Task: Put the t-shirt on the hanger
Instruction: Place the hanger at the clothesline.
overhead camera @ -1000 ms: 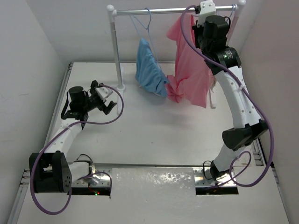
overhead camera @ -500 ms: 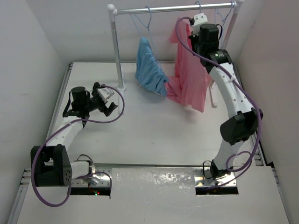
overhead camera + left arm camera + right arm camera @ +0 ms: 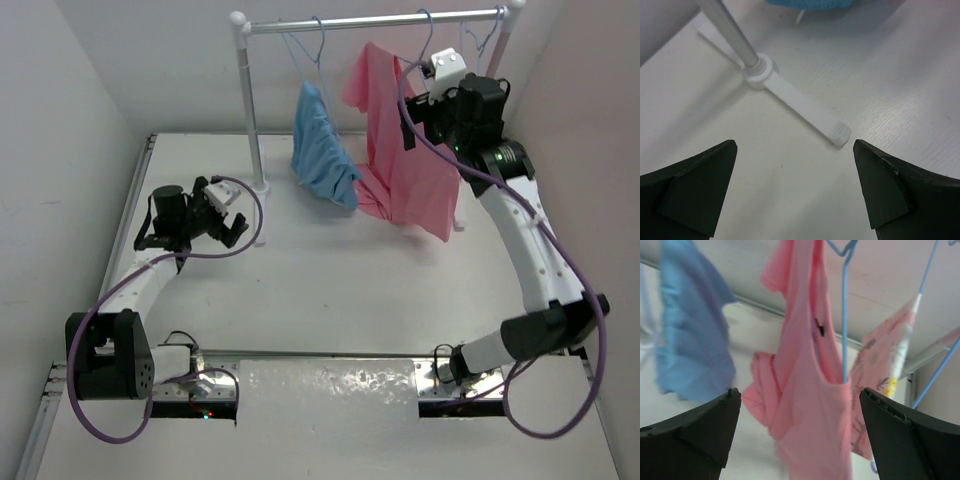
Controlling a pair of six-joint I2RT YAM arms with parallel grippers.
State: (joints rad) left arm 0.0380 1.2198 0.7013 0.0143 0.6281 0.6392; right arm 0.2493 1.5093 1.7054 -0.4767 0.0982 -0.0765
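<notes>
The salmon-pink t-shirt point(image 3: 400, 160) hangs from the rail point(image 3: 370, 20) on a thin light-blue hanger point(image 3: 425, 28). In the right wrist view the hanger point(image 3: 844, 315) runs down into the collar of the t-shirt point(image 3: 810, 410). My right gripper point(image 3: 415, 105) is open, just right of the shirt's upper part and apart from it. In its own view the right gripper point(image 3: 799, 392) holds nothing. My left gripper point(image 3: 228, 218) is open low over the table, near the rack's foot. The left gripper point(image 3: 794, 145) has only bare table between its fingers.
A light-blue garment point(image 3: 320, 145) hangs on its own hanger to the left of the t-shirt. A white patterned garment point(image 3: 885, 370) hangs behind it on the right. The rack's left pole point(image 3: 725, 25) and white foot point(image 3: 805, 107) stand ahead of the left gripper.
My right gripper has opened and let go at the rail, then drawn down and back to the right. The t-shirt has swung a little to the left. The left arm has barely moved.
</notes>
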